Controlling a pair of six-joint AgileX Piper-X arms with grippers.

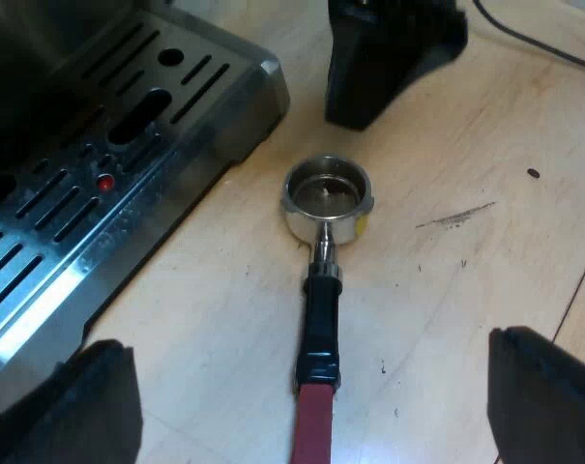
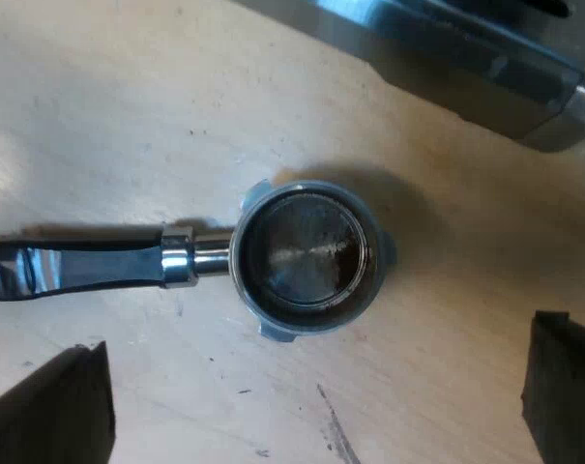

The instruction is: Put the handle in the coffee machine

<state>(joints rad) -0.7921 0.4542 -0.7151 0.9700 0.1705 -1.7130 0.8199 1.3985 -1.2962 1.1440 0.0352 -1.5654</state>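
**Holder loose on the table, both our grippers open around it**

The holder (image 1: pixel 323 253) lies flat on the wooden table (image 1: pixel 466 290), loose and not locked into the espresso machine (image 1: pixel 41 58). Its round metal basket (image 1: pixel 328 193) faces up near the corner of the machine's slotted drip tray (image 1: pixel 70 222), close to it but apart. Its dark handle (image 1: pixel 322 324) runs from the basket toward our left gripper (image 1: pixel 308 338) and finishes in the red end (image 1: pixel 311 430). That gripper's two black fingers stand wide apart, one on each side of the handle; neither touches it, and they hold nothing.

A small red dot (image 1: pixel 105 181) shows among the tray's slots. The black object (image 1: pixel 389 58) just beyond the basket is our right gripper, held above the table. A dark smear (image 1: pixel 456 217) and a few specks mark the wood near the basket.

In the right wrist view we look straight down into the basket; its floor is shiny, with brown residue (image 2: pixel 350 256) toward one side. Our right gripper (image 2: pixel 321 331) is spread wide too, one finger beside the handle and the other past the basket; it is clamped on nothing and touches neither. The machine's metal edge lies near the basket, with bare wood between them.
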